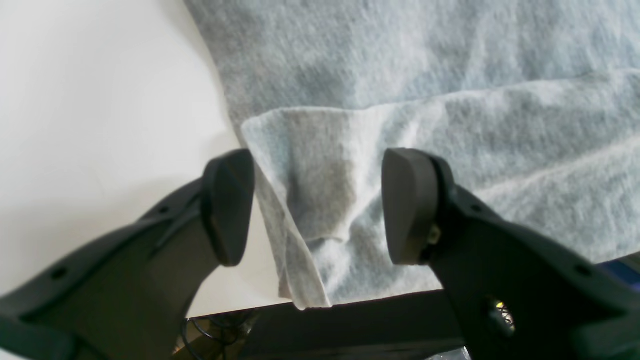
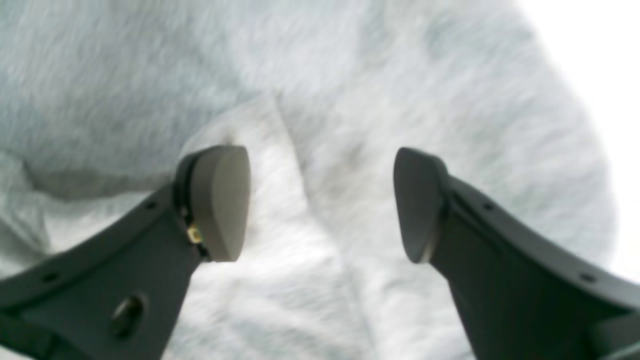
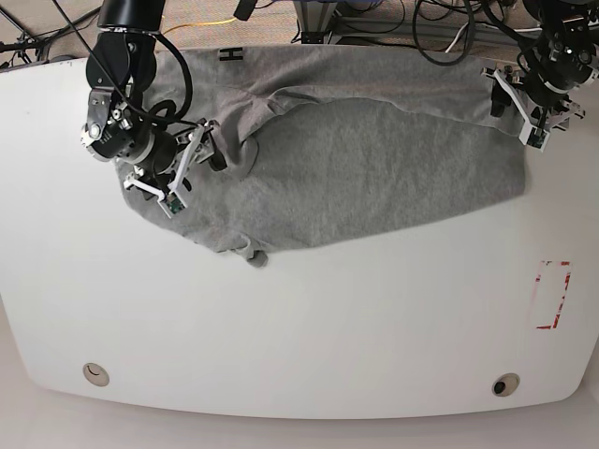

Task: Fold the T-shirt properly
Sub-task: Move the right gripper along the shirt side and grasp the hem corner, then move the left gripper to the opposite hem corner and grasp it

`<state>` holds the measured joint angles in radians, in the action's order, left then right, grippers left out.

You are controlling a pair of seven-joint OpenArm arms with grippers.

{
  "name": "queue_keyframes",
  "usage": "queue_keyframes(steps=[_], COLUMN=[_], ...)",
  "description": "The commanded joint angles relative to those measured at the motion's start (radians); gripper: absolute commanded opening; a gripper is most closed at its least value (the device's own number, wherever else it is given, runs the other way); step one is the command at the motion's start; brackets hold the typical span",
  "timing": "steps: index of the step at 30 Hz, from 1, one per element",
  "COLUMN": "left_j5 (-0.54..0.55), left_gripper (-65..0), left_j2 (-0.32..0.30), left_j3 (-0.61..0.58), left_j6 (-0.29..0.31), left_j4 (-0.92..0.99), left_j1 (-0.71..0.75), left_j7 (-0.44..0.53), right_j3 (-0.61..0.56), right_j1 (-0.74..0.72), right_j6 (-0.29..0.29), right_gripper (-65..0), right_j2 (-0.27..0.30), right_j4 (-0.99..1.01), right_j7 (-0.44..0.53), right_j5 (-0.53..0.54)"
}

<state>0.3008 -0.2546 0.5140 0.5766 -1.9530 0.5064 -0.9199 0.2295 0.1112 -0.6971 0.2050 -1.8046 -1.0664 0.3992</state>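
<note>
Left wrist view: the left gripper [image 1: 317, 205] is seen with jaws apart, nothing clamped. Between the jaws a folded corner of the grey T-shirt [image 1: 425, 90] is seen, lying at the edge of the white desk [image 1: 100, 100]; the corner hangs slightly over the desk edge. The cloth is not touched by either pad, as far as can be told.

Right wrist view: the right gripper [image 2: 320, 205] is shown with jaws wide apart, nothing held. T-shirt [image 2: 350, 100] fabric fills the frame beneath them, with a raised crease running between the pads. The picture is blurred. A strip of desk [image 2: 600, 60] is seen at upper right.

Base view: the T-shirt [image 3: 374, 168] is spread across the far half of the desk [image 3: 299, 327], rumpled, with its upper edge folded over and a black letter "H" [image 3: 230, 55] visible near the far edge. The right gripper [image 3: 187, 161] is placed over the shirt's left end, the left gripper [image 3: 524, 103] at its right end. A red-marked rectangle [image 3: 551, 296] is seen on the desk at right.
</note>
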Motion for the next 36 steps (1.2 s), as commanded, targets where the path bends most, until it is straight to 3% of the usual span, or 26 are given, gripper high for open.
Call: queue_keyframes(steps=[1,6,10,16,24,26,29,33,36], left_j5=[0.007,0.008,0.008,0.007,0.008,0.01,0.013,0.005,0.005], left_gripper=[-27.6,-27.6,-27.6,-27.6,-27.6,-27.6,-27.6,-27.2,-22.6], left_j2=[-0.013,-0.013,-0.013,-0.013,-0.013,-0.012,-0.004,0.048,0.056], left_j3=[0.005,0.005,0.008,0.01,0.011,0.015,0.084,0.189,0.232], left_j6=[0.001,0.001,0.001,0.001,0.0,0.0,0.0,-0.004,-0.007], left_j4=[-0.015,-0.015,-0.015,-0.015,-0.015,-0.016,-0.016,-0.013,0.014], left_j1=[0.001,-0.002,-0.038,-0.048,-0.051,-0.076,-0.11,-0.21,-0.283], left_j7=[0.017,0.017,0.017,0.017,0.017,0.017,0.017,0.012,-0.072], right_j3=[0.067,0.136,0.166,0.164,0.158,0.158,0.158,0.156,0.156], right_j1=[-0.055,-0.176,-0.282,-0.41,-0.45,-0.445,-0.41,-0.4,-0.379], right_j6=[-0.001,-0.001,-0.001,-0.001,-0.001,-0.001,-0.001,-0.001,-0.001], right_gripper=[-22.0,-22.0,-22.0,-22.0,-22.7,-27.6,-44.7,-61.2,-63.9], right_j2=[0.011,0.017,0.032,0.05,0.072,0.064,0.041,0.027,0.027], right_j4=[-0.005,0.142,0.288,0.538,0.717,0.717,0.716,0.704,0.704], right_j7=[0.019,0.019,0.039,0.191,0.283,0.282,0.28,0.28,0.28], right_j5=[0.016,0.01,-0.073,-0.222,-0.237,-0.237,-0.236,-0.239,-0.237])
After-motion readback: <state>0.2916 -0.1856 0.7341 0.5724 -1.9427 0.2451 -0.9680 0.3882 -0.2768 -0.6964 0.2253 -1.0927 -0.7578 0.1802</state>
